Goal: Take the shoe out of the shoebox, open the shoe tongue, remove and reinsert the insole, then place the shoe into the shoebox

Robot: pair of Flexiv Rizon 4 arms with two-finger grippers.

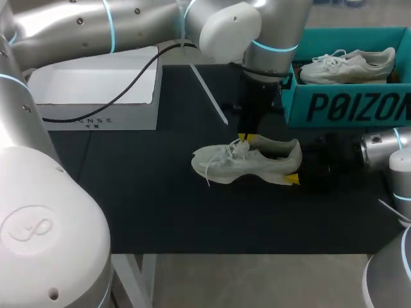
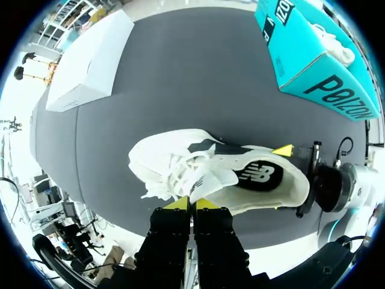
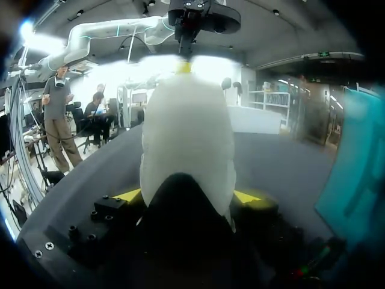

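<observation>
Looking down on our setup, the biggest thing is the dark table (image 1: 160, 205). Our left arm (image 1: 128, 22) comes in from the left and reaches across past the middle, while our right arm (image 1: 379, 151) sits low at the right edge.

At the far left of the table there's a white box (image 1: 93, 86) with its lid on. Over on the far right is the teal shoebox (image 1: 347, 106), open, with a second pale shoe (image 1: 347, 64) lying in it.

The shoe (image 1: 244, 163) we care about is out of the box. It sits sole down on the mat about mid-table, just in front of the teal shoebox, with its toe to the left and its heel toward the right arm. It's off-white, with loose laces spilling off the front. In the left wrist view we can see down the opening to the dark insole (image 2: 258, 174) lying inside.

Our right gripper (image 1: 297, 163) is clamped on the heel, a yellow tip pressed to each side, so its fingers stand fairly wide.

Our left gripper (image 1: 246, 137) hangs straight down over the shoe, tips right at the tongue by the laces. Its fingers are drawn almost together, with just a slit between them, and we honestly can't tell if the tongue's edge is caught in there.
</observation>
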